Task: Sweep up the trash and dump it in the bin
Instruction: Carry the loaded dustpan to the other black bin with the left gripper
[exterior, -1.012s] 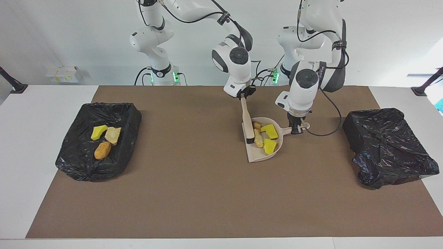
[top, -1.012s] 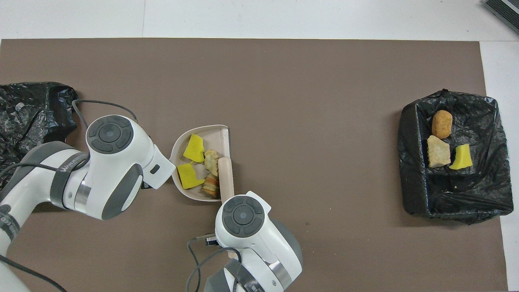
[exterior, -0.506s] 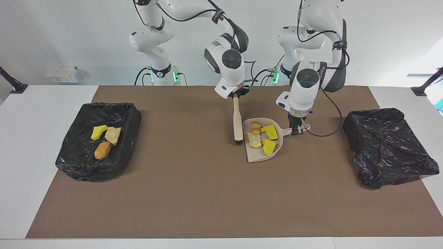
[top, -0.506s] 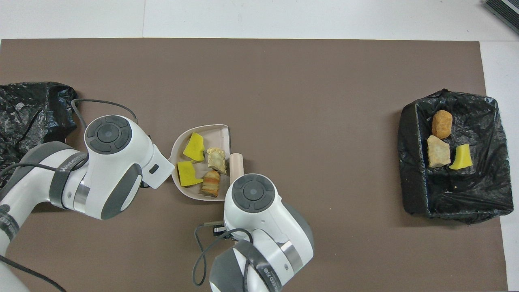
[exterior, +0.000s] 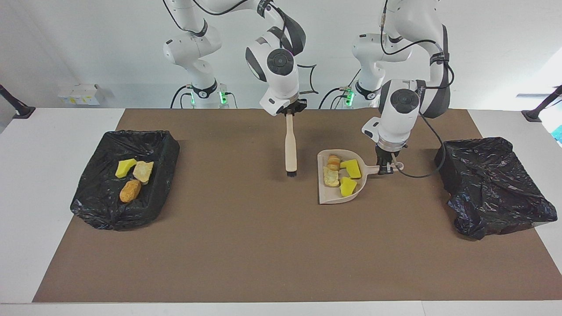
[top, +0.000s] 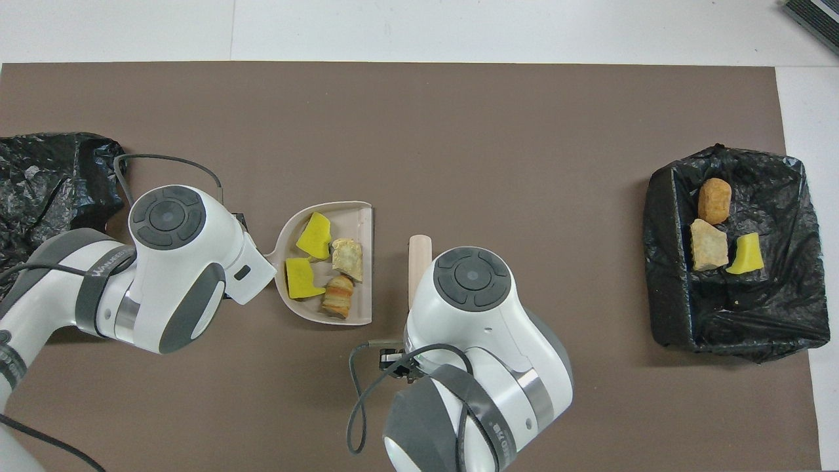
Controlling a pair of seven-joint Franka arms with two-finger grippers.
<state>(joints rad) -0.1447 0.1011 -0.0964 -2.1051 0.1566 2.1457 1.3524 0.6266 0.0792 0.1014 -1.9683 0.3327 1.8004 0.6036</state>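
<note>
Gripping the top of the brush (exterior: 290, 147) handle, the right tool (exterior: 290, 112) is clamped tight and holds the brush roughly level, black bristles down, over the brown mat (exterior: 246, 245) near the middle of the table (exterior: 57, 245). In the overhead view most of the brush sits under the right arm, with only its end showing beside the dustpan.

Toward the left arm's end from the brush, and apart from it, the beige dustpan (exterior: 327, 197) carries four pieces of the trash: two yellow sponge chunks (exterior: 351, 168) and (exterior: 348, 186) on the handle side, and two tan pastries (exterior: 334, 161) and (exterior: 330, 176) on the side toward the brush. The left tool (exterior: 386, 169) is closed on the dustpan's handle. Whether the pan rests on the mat or is slightly raised is not clear.

At the right arm's end of the table stands a bin lined with black plastic (exterior: 101, 206). Inside it lie three more pieces: a yellow sponge chunk (exterior: 125, 167), a pale tan pastry (exterior: 143, 170) just beside it, and an orange-brown pastry (exterior: 130, 191) farther from the robots than those two.

At the left arm's end lies a second black-lined bin (exterior: 491, 188), its plastic crumpled over the top, so its inside cannot be seen.
</note>
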